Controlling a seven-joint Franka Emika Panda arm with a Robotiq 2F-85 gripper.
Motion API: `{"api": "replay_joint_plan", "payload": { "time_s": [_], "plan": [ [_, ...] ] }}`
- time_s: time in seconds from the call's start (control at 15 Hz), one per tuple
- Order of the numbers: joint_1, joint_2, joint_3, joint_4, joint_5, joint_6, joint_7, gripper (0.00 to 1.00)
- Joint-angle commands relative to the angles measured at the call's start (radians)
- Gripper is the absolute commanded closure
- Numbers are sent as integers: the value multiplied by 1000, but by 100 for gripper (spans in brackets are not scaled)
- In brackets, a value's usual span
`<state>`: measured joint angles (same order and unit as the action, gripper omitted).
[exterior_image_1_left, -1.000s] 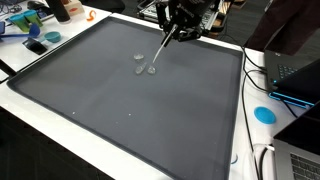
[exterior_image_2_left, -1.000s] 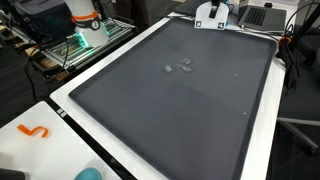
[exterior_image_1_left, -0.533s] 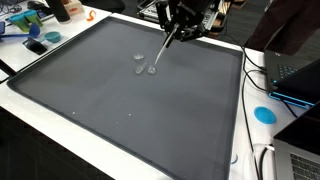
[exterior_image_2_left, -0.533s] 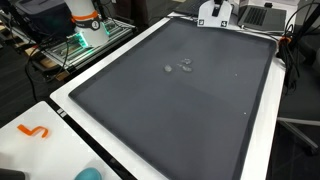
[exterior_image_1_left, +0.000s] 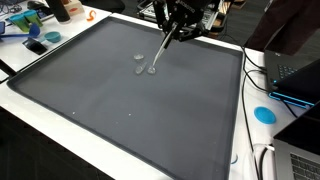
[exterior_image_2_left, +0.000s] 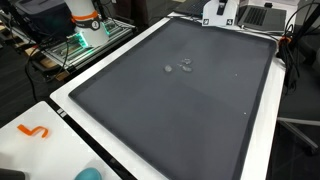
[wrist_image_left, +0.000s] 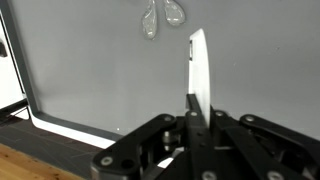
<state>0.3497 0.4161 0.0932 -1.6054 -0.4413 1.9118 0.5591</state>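
Between black fingers (wrist_image_left: 216, 131) sits a flat white strip (wrist_image_left: 198, 68).

Thin white blade (wrist_image_left: 198, 65) clamped in the hand (wrist_image_left: 195, 112); two clear drop-shaped pieces (wrist_image_left: 174, 12) lie near its tip.

This looks like a robotics lab. A large dark mat (exterior_image_1_left: 150, 110) covers a white tabletop (exterior_image_2_left: 150, 165), and a robot's tool (exterior_image_1_left: 176, 28) hangs over the mat's far edge. Beside the mat sit an open laptop (exterior_image_1_left: 295, 75) and loose cables (exterior_image_1_left: 254, 68). A wire cart (exterior_image_2_left: 62, 55) of lit electronics stands just off the mat.
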Motion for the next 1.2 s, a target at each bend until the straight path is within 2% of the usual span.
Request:
{"api": "replay_joint_plan", "payload": {
  "time_s": [0.0,0.47,0.8,1.13],
  "plan": [
    [-8,-4,1,6,34,-11,-38,99],
    [-29,1,8,39,156,-146,-128,99],
    [-31,9,7,60,172,-241,-149,99],
    [-36,2,6,53,169,-260,-162,99]
  ]
}}
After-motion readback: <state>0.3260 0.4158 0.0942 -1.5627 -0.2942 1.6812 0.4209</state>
